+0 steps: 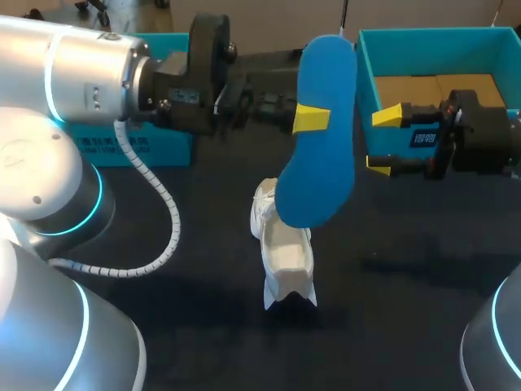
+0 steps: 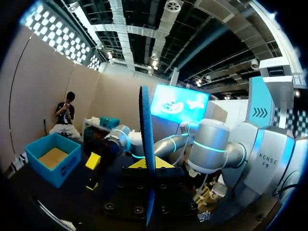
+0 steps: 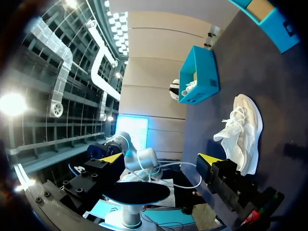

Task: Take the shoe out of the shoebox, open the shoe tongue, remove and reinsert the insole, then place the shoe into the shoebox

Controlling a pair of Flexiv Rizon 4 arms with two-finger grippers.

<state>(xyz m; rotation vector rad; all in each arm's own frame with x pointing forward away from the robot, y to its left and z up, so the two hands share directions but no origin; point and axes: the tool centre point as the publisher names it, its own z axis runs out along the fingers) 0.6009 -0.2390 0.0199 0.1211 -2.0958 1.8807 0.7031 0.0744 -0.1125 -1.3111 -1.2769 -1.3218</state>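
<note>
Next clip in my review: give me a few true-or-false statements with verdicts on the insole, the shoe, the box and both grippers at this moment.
1. The blue insole is out of the shoe and held in the air by the left gripper. True.
2. The white shoe sits inside a shoebox. False: it lies on the dark table, outside both boxes.
3. The right gripper has its jaws shut on the shoe. False: its jaws are open and empty, beside the insole.
4. The shoebox at the right is open, with its brown floor showing. True.
</note>
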